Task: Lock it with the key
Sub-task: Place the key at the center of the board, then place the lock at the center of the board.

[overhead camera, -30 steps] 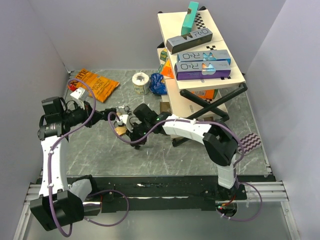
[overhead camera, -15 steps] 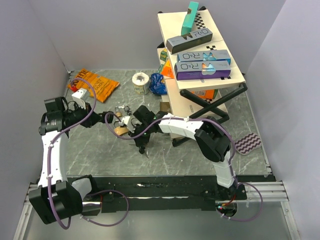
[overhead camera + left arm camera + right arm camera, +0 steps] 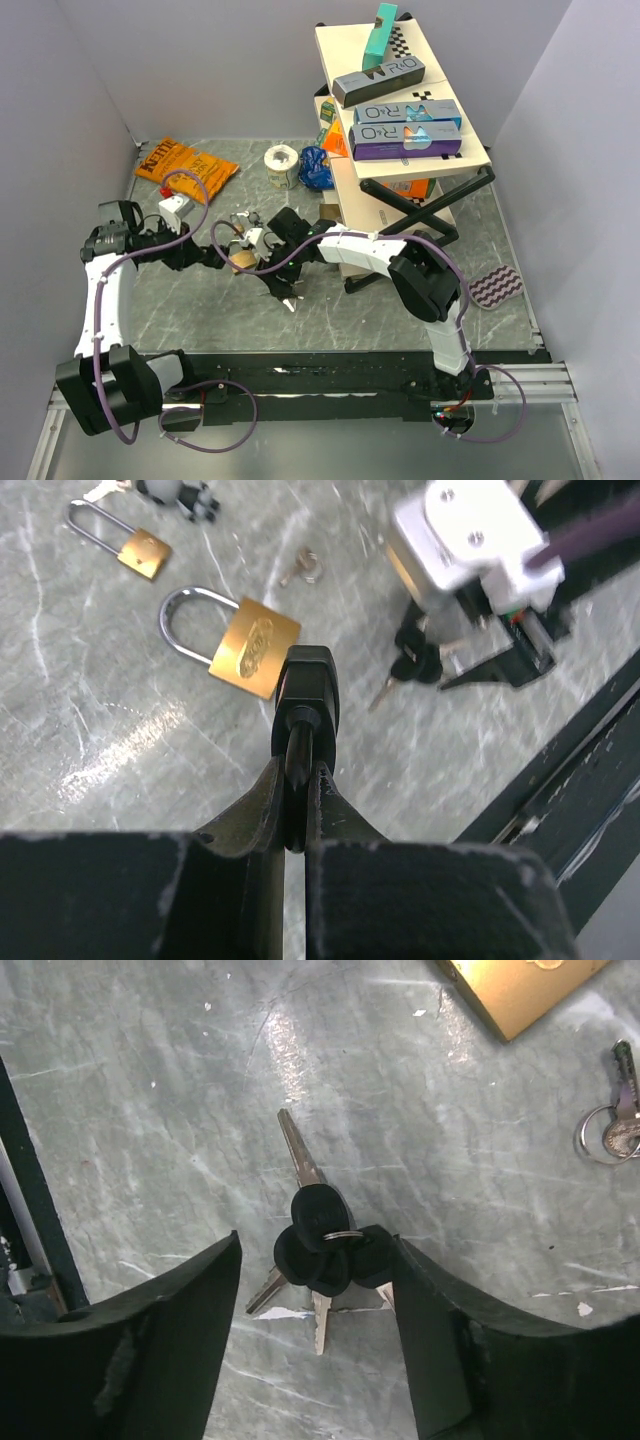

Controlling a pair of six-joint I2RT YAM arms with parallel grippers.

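Left wrist view: the big brass padlock (image 3: 254, 646) lies flat on the marble table (image 3: 90, 730), shackle pointing away from the arm. The left gripper (image 3: 303, 715) has its fingers nearly together. Its black tip sits well above the padlock's body. I can't make out what is caught between those fingers. The gripper isn't pinning or steadying the padlock. From here I can't tell whether the shackle is clicked home.

The black-headed key bunch (image 3: 322, 1244) lies on the table just beside the padlock, off its bottom corner. The right gripper (image 3: 316, 1260) hangs straight over the bunch with its fingers spread wide, one on each side, neither touching the bunch nor gripping it. It has just let the keys go onto the table.

Beyond the padlock's shackle side sit a smaller padlock (image 3: 143, 553) and a ring of silver keys (image 3: 301, 567), both well out of reach of the fingers.
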